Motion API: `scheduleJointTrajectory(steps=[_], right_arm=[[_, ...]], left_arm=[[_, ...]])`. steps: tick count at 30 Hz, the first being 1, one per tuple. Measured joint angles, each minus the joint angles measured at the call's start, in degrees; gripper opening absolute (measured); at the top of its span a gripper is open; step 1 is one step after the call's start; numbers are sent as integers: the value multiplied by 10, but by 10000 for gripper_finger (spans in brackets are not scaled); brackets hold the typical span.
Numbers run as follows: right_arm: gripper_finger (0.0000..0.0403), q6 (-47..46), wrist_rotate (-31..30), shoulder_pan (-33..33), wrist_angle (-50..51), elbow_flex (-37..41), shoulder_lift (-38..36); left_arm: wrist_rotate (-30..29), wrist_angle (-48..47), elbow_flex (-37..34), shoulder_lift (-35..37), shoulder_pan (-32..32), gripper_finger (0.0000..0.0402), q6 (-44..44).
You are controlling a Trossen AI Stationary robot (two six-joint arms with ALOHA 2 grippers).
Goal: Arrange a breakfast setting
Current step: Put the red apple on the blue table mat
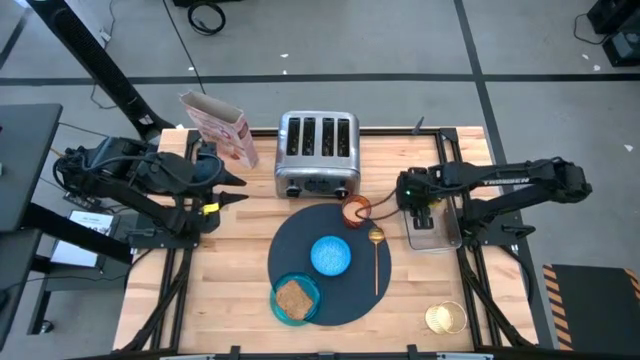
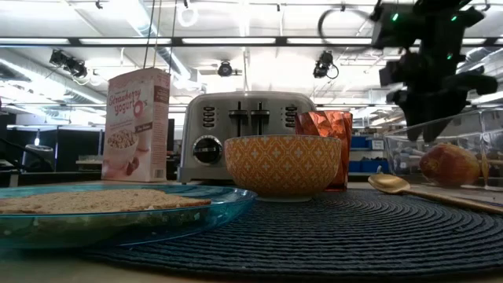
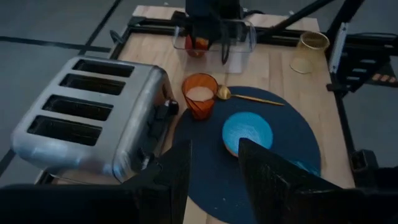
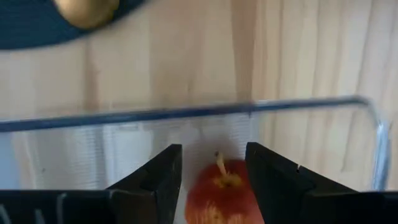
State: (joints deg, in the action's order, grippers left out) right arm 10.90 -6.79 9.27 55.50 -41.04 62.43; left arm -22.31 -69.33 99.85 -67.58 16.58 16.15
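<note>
The round navy mat (image 1: 352,298) lies at the table's middle. On it are the blue bowl (image 1: 331,254), the teal plate (image 1: 310,310) with the toast slice (image 1: 292,297), and the gold spoon (image 1: 377,255). The copper cup (image 1: 357,211) stands at the mat's far edge. The red-orange fruit (image 4: 221,193) lies in a clear container (image 1: 440,238) to the right of the mat. My right gripper (image 4: 213,152) is open above the fruit, a finger to either side, and clear of it in the low view (image 2: 428,118). My left gripper (image 1: 235,190) is open and empty at the left, next to the toaster.
The chrome toaster (image 1: 318,153) stands behind the mat, and the pink cereal box (image 1: 215,125) is to its left. A round gold-rimmed glass thing (image 1: 445,318) sits near the front right corner. The container's clear walls (image 4: 186,115) surround the fruit.
</note>
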Motion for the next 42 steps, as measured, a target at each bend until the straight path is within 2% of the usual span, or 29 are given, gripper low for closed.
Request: scheduleJointTrajectory(steps=[7,16,20,27,42], right_arm=[[183,33,43,57,0,-1,41],[182,126,38,98,3,-1,100],[178,176,63,108,2,-1,124],[151,196,50,122,-9,-2,162],[72,198,54,139,-7,0,160]], left_arm=[[-21,38,0,0,-5,142,-15],[-22,56,0,0,-31,142,-34],[-22,55,0,0,-33,142,-34],[-22,55,0,0,-33,142,-34],[-22,53,0,0,-33,142,-40]])
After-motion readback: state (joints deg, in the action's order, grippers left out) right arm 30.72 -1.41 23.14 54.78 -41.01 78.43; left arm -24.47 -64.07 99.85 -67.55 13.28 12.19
